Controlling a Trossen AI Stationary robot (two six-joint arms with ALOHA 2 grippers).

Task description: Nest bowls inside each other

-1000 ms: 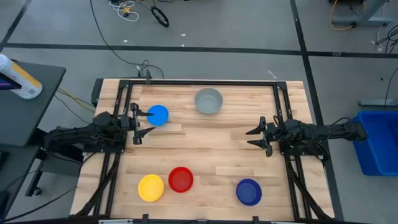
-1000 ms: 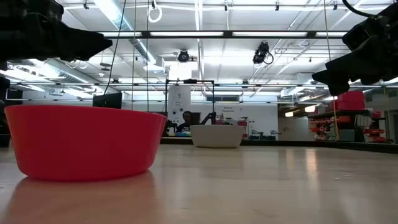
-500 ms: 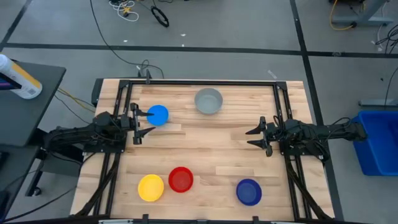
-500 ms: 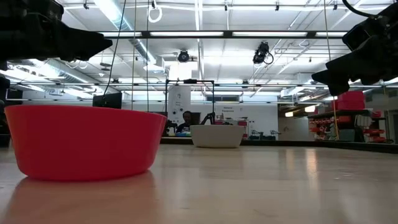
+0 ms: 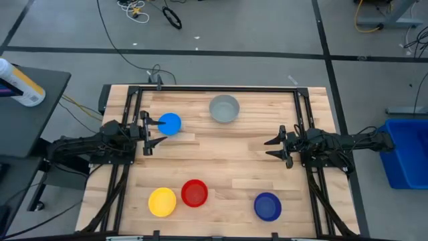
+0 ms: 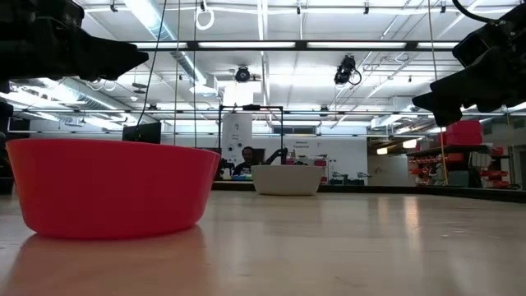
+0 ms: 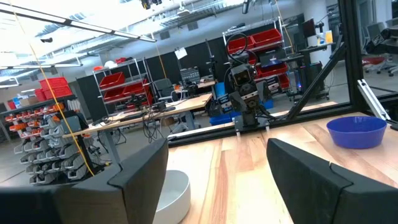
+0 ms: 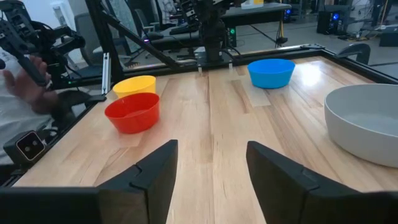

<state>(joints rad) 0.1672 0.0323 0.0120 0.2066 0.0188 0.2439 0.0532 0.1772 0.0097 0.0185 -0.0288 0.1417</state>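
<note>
Five bowls stand apart on the wooden table, each on its base. The grey bowl (image 5: 224, 108) is at the far middle, the light blue bowl (image 5: 170, 124) at the far left, the yellow bowl (image 5: 162, 201) and red bowl (image 5: 194, 193) near the front left, the dark blue bowl (image 5: 267, 206) at the front right. My left gripper (image 5: 154, 132) hovers open at the left edge, just beside the light blue bowl. My right gripper (image 5: 273, 146) hovers open at the right edge. Both hold nothing.
A black metal frame (image 5: 214, 88) runs around the table. A blue bin (image 5: 404, 152) stands on the floor to the right, and a dark side table (image 5: 27, 107) with a bottle to the left. Bare wood lies in the table's middle (image 5: 221, 157).
</note>
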